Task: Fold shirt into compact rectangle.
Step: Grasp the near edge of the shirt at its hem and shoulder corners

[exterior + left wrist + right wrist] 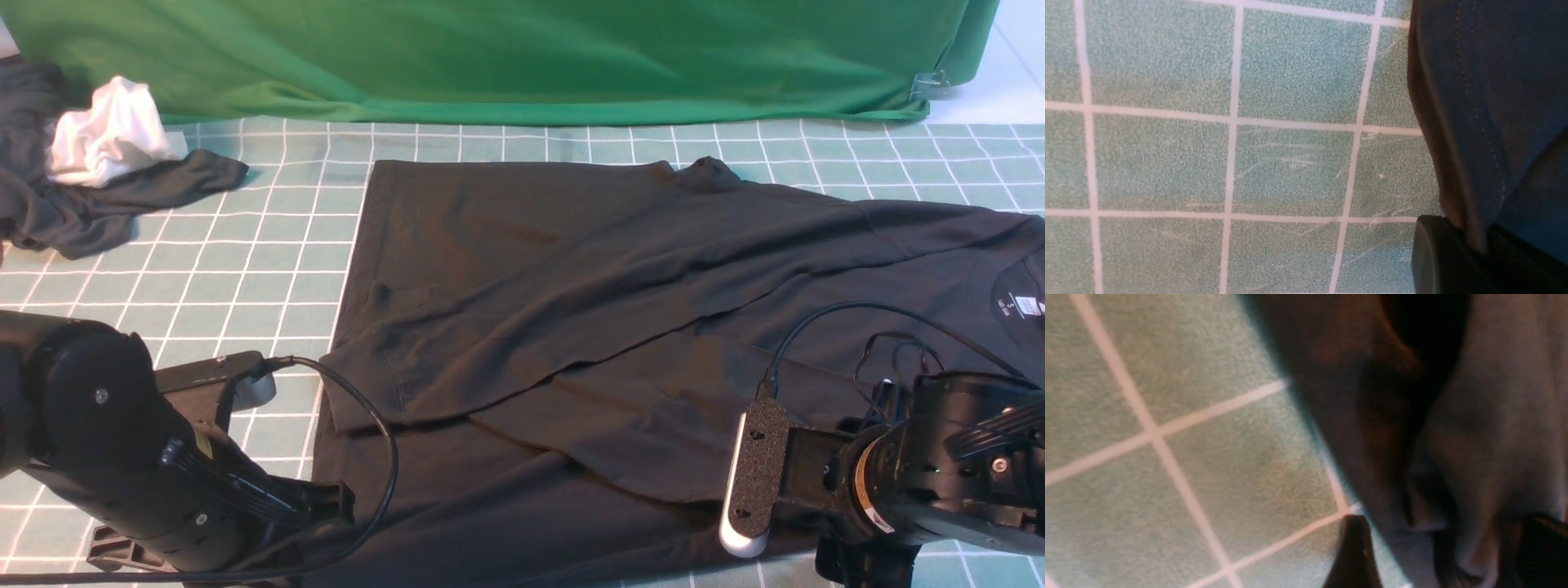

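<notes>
— One shirt (571,269), spread across the worktop (245,261). Why are two arms at its near edge?

— To lift that edge over for a fold, I'd guess. See, the left jaws are pinched tight on the hem. The right jaws stand wide, with cloth bunched between them, seemingly ungripped. One dark garment (82,204) and one white cloth (110,135) lie well beyond the left jaws.

Front cam sits on the robot's side btwn left arm (122,457) & right arm (939,482), facing fwd over the counter (245,245) to the green backdrop (490,57); wide, mid-range. Left wrist cam looks down v. close at counter & shirt (1494,102) hem by the left tool (1478,245). Right wrist cam is closer still and blurry, by the right tool (1447,547). All three share shirt edge & counter.
</notes>
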